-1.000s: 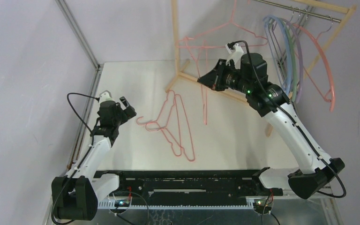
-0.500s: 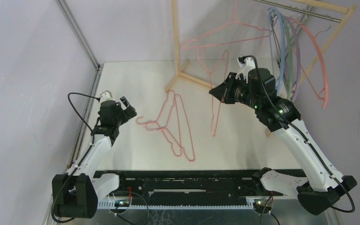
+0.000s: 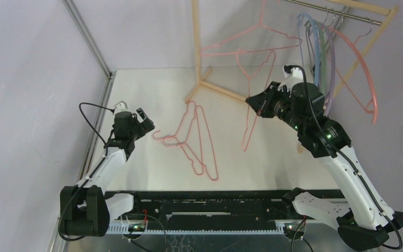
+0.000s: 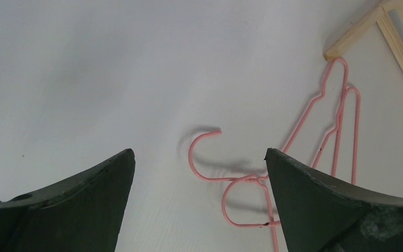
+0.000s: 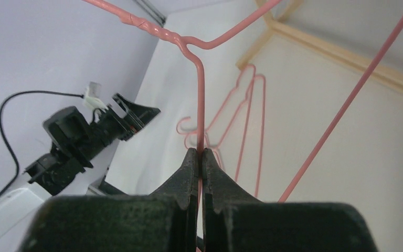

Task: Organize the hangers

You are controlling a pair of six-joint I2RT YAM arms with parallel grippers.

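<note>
Seen from above, a pale wooden rack [image 3: 197,47] with a metal rail [image 3: 346,13] stands at the far end of a white table [image 3: 152,84].

The right claw [image 3: 253,100] is up in the air in front of the rack, between its upright post and the rail. It is pinched fully closed on a pink hanger [image 3: 244,142]. In the right wrist view, the fingers [image 5: 189,173] press together on a straight run of the thin wire. They grip well below the twisted neck [image 5: 157,31], where the wire forks. This hanger is clear of the table and dangles at a tilt, its long narrow end pointing down in front of the rack's foot.

Two more pink hangers [image 3: 194,139] lie flat on the table, overlapping each other, on the near side of the rack's foot. Their hooks [image 4: 204,139] point away from the rack, toward the left arm.

The left claw [image 3: 146,122] sits low over the table, well to the left of the rack. Its jaws are spread as wide as they go and hold nothing. In the left wrist view, the two hooks lie on the table just ahead of the open fingertips, not touching them.

Another pink hanger [image 3: 262,23] hangs high beside the rack's post. Its hook runs out of the top of the view, so what it hangs from cannot be told.

Several thicker curved hangers [image 3: 335,68] in blue, green, lilac and salmon hang side by side from the rack's rail by metal hooks. The salmon one is farthest from the post.
</note>
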